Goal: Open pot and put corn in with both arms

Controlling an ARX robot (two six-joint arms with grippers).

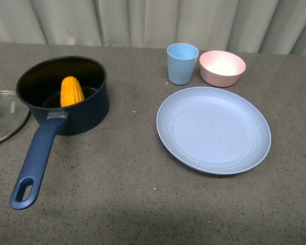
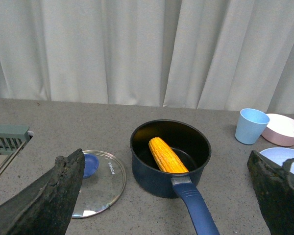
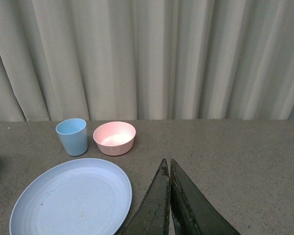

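The dark navy pot (image 1: 86, 109) stands open at the left of the table, its long blue handle (image 1: 34, 163) pointing toward me. The yellow-orange corn (image 1: 71, 91) lies inside it, leaning on the wall. The glass lid (image 1: 2, 118) with its blue knob (image 2: 89, 164) lies flat on the table beside the pot. The pot (image 2: 152, 171) and corn (image 2: 166, 155) also show in the left wrist view. My left gripper (image 2: 166, 196) is open and empty, set back from the pot. My right gripper (image 3: 167, 169) is shut and empty, above bare table beside the plate. Neither arm shows in the front view.
A large light blue plate (image 1: 214, 130) lies right of centre. A light blue cup (image 1: 182, 63) and a pink bowl (image 1: 222, 68) stand behind it. A grey rack (image 2: 7, 139) shows at the table's far left. A curtain hangs behind the table.
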